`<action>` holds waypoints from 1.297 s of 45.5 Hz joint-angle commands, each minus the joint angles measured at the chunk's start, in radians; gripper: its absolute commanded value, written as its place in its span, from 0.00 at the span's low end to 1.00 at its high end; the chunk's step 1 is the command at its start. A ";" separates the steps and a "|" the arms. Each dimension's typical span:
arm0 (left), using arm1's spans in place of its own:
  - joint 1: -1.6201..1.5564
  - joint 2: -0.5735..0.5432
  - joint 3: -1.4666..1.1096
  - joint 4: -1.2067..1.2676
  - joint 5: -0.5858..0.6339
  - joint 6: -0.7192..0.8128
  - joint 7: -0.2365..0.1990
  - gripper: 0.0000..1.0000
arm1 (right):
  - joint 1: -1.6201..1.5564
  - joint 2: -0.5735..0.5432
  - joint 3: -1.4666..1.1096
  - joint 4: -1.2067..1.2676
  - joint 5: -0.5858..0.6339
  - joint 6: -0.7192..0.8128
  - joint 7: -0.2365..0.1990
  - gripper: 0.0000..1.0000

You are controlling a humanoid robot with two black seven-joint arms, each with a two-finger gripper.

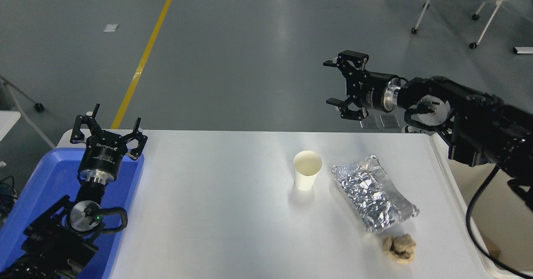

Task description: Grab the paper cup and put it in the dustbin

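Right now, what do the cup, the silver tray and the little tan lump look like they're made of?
The paper cup looks like matte white paper: rolled rim, cream inside, no gloss. The silver tray looks like thin aluminium foil: mirror-bright and heavily creased. The tan lump seems to be crumpled brown paper, dull and folded, though it is too small to be sure.
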 commanded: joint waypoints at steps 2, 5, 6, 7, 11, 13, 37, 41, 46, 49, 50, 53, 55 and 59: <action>0.000 0.000 0.000 0.000 0.000 0.000 0.000 1.00 | 0.357 -0.071 -0.425 0.426 -0.135 0.003 0.001 1.00; 0.000 0.000 0.000 0.000 0.000 0.000 0.000 1.00 | 0.461 -0.065 -0.573 0.527 -0.169 0.003 0.001 1.00; 0.000 0.000 0.000 0.000 0.000 0.000 0.000 1.00 | 0.497 -0.063 -0.615 0.558 -0.172 0.003 0.003 1.00; 0.000 0.000 0.000 -0.002 0.000 0.000 0.002 1.00 | 0.526 -0.059 -0.652 0.590 -0.177 0.003 0.003 1.00; 0.000 0.000 0.000 0.000 0.000 0.000 0.002 1.00 | 0.638 -0.033 -0.796 0.727 -0.203 0.004 0.003 1.00; 0.000 0.000 0.000 0.000 0.000 0.000 0.000 1.00 | 0.692 -0.027 -0.853 0.780 -0.209 0.004 0.003 1.00; 0.002 0.000 0.000 0.000 0.000 0.000 0.000 1.00 | 1.144 0.052 -0.977 1.085 -0.103 0.198 0.010 1.00; 0.002 0.000 0.000 0.000 0.000 0.000 0.002 1.00 | 1.143 0.067 -0.971 1.085 -0.089 0.198 0.010 1.00; 0.002 0.000 0.000 0.000 0.000 0.000 0.000 1.00 | 1.141 0.070 -0.968 1.085 -0.060 0.198 0.010 1.00; 0.002 0.000 0.000 0.000 0.000 0.000 0.000 1.00 | 1.132 0.073 -0.965 1.085 -0.060 0.198 0.009 1.00; 0.002 0.000 0.000 0.000 0.000 0.000 0.000 1.00 | 1.128 0.075 -0.962 1.081 -0.060 0.198 0.009 1.00; 0.002 0.000 0.000 0.000 0.000 0.000 0.000 1.00 | 1.091 0.078 -0.933 1.040 -0.060 0.185 0.007 1.00; 0.002 0.000 0.000 0.000 0.000 0.000 0.000 1.00 | 1.049 0.082 -0.905 0.996 -0.060 0.130 0.007 1.00; 0.000 0.000 0.000 0.000 0.000 0.000 0.000 1.00 | 0.938 0.124 -0.852 0.865 -0.046 -0.014 0.007 1.00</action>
